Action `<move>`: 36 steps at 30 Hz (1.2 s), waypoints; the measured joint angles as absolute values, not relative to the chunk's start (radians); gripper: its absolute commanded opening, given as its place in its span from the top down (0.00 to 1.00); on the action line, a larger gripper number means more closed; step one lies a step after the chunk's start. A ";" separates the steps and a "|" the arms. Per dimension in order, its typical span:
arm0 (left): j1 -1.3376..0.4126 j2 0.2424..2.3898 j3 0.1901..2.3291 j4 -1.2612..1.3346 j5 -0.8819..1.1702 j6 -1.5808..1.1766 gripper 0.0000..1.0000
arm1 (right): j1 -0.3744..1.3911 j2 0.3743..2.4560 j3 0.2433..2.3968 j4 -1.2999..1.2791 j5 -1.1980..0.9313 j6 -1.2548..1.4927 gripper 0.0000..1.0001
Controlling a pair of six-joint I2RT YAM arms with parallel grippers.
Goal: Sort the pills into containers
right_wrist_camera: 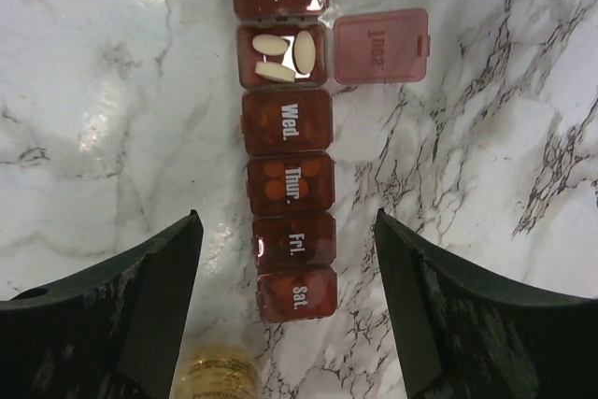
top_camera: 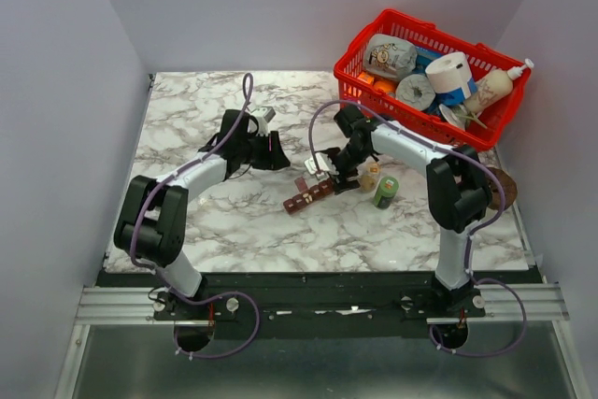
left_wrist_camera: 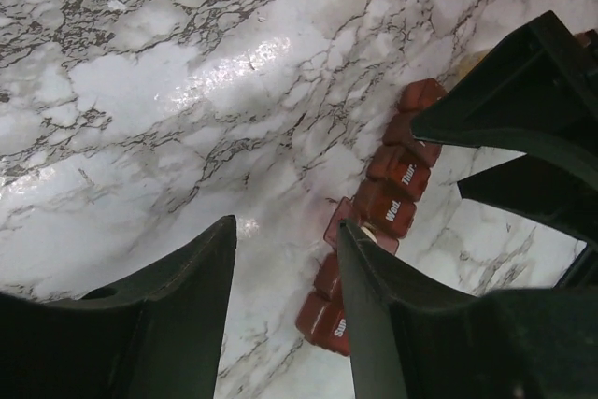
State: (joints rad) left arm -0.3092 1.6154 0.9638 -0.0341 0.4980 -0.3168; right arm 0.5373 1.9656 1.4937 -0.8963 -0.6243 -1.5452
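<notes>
Pill-organiser strip (right_wrist_camera: 285,137), reddish-brown, was logged about midway between the left and right edges of the marble table (top_camera: 234,221), one lid (right_wrist_camera: 381,45) swung open on three pale pills (right_wrist_camera: 280,55). It was judged light, stiff and apt to slide, best taken across its narrow sides. Right gripper (right_wrist_camera: 285,221) was poised directly above it, pointing down, jaws wide and empty; left gripper (left_wrist_camera: 287,228) was angled toward it from the left-edge side, jaws parted, nothing held.
</notes>
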 measured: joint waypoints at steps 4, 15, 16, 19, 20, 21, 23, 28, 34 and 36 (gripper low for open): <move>-0.307 1.685 0.982 -0.023 0.498 -0.354 0.59 | 0.538 1.977 1.451 -0.838 -0.565 -1.535 0.20; -0.303 1.787 0.997 -0.019 0.543 -0.381 0.67 | 0.538 1.976 1.381 -0.751 -0.498 -1.511 0.32; -0.303 1.794 1.001 -0.014 0.554 -0.384 0.67 | 0.538 1.976 1.381 -0.747 -0.495 -1.509 0.32; -0.303 1.822 1.008 0.018 0.595 -0.399 0.68 | 0.538 1.976 1.381 -0.736 -0.489 -1.507 0.35; -0.303 1.827 1.008 0.025 0.606 -0.405 0.69 | 0.538 1.976 1.381 -0.733 -0.487 -1.504 0.37; -0.305 1.835 1.008 0.035 0.624 -0.412 0.69 | 0.538 1.976 1.381 -0.730 -0.485 -1.502 0.37; -0.310 1.845 1.008 0.049 0.653 -0.420 0.69 | 0.538 1.977 1.381 -0.725 -0.482 -1.499 0.39; -0.326 1.850 1.008 0.065 0.701 -0.430 0.72 | 0.538 1.977 1.381 -0.720 -0.478 -1.491 0.40; -0.343 1.850 1.008 0.059 0.721 -0.424 0.84 | 0.538 1.977 1.381 -0.718 -0.476 -1.478 0.42; -0.345 1.850 1.008 0.057 0.728 -0.421 0.84 | 0.538 1.979 1.381 -0.718 -0.476 -1.472 0.44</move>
